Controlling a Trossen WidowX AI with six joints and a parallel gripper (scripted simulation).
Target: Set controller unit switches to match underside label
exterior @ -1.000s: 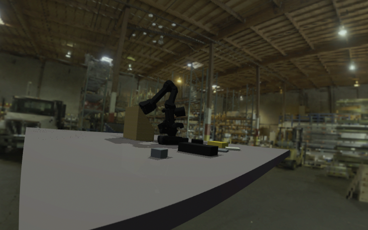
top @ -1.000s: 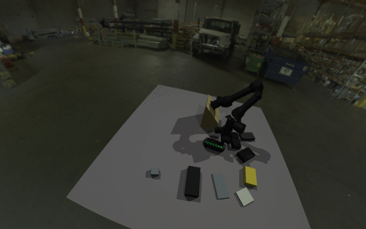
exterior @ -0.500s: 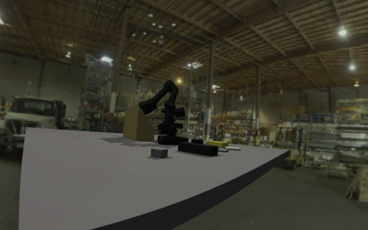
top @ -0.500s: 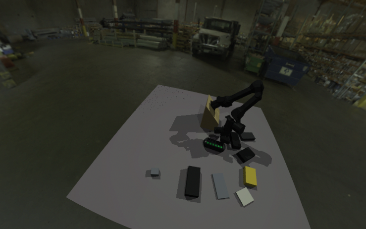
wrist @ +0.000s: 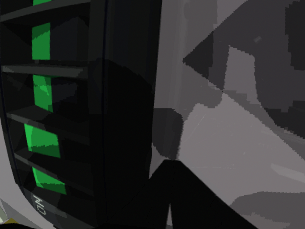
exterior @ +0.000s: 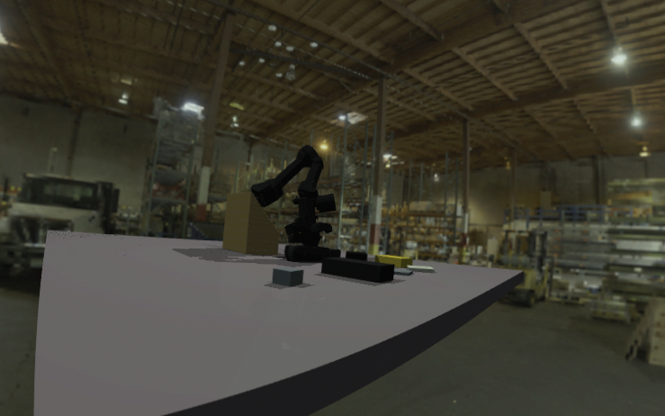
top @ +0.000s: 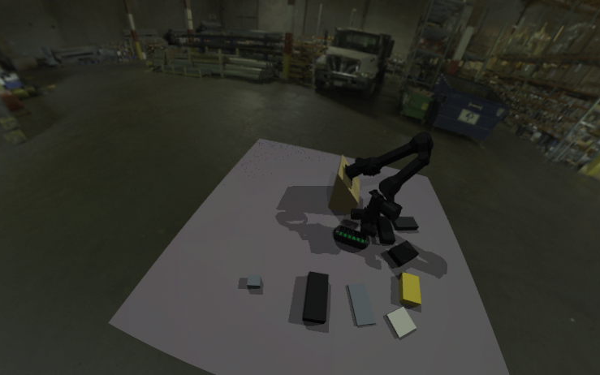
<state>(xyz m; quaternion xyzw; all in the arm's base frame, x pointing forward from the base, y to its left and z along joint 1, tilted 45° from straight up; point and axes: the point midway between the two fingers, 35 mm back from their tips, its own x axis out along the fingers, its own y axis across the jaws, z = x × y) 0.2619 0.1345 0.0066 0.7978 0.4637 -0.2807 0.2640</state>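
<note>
The dark grey controller unit (top: 349, 241) (wrist: 125, 114) sits on its base on the bench, its row of green-ended switches facing up. The wrist view shows four switches and the edge of another, with "ON" printed near the lower end. The green faces of the two lowest look different from those above; I cannot tell all six settings. The label underneath is hidden. My gripper (top: 368, 232) (wrist: 171, 167) is shut and empty, pointing down close beside the unit's long side, near one end. Whether it touches the unit is not clear.
A tan wedge-shaped block (top: 343, 197) (exterior: 247, 227) stands behind the unit. Dark modules (top: 403, 253) lie beside it. Farther forward are a long black block (top: 316, 298), a grey plate (top: 361, 304), a yellow block (top: 409, 289), a pale tile (top: 400, 322) and a small grey block (top: 253, 281).
</note>
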